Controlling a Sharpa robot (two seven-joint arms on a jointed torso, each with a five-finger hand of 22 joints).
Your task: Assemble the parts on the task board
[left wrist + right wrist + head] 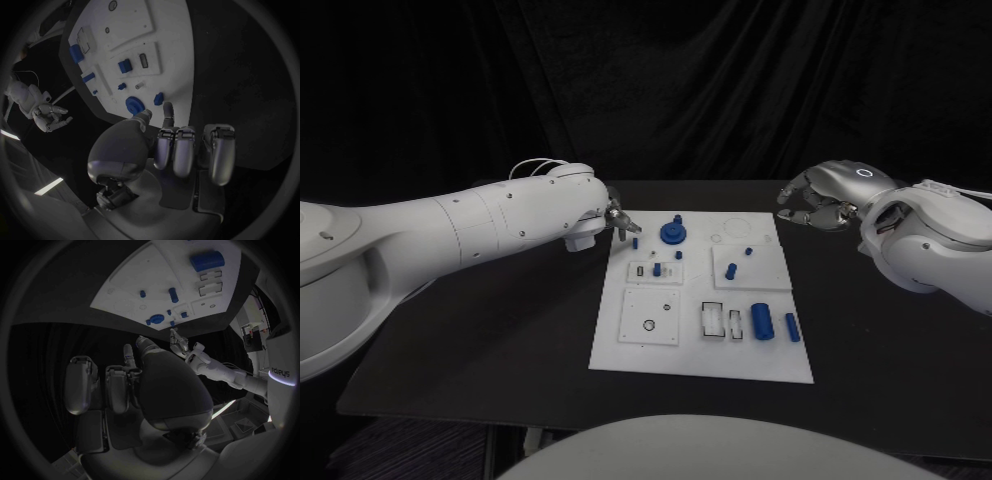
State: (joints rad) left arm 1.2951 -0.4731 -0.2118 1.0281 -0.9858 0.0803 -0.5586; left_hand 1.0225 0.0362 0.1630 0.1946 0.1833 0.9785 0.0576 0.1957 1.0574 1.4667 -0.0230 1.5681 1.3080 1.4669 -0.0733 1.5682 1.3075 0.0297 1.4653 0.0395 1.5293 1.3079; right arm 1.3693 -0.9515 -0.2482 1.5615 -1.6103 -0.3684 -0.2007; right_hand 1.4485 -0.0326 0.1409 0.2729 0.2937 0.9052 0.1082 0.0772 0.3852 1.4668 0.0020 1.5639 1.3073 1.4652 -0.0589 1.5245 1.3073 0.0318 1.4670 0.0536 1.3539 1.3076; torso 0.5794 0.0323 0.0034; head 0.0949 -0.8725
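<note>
Now the left hand (615, 222) hovers at the board's (635, 352) far left corner, fingers curled on nothing I can see, the right hand (816, 208) loosely open off its far right corner, while the small blue peg (636, 241) beside the left fingertips looks light, stiff and slippery, best pinched across its sides.

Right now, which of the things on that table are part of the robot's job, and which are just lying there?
Part of the job:
- white task board
- round blue part at its far edge
- large blue cylinder
- slim blue pin beside it
- left hand, right hand

Just lying about:
- nothing; only the black table underneath
</note>
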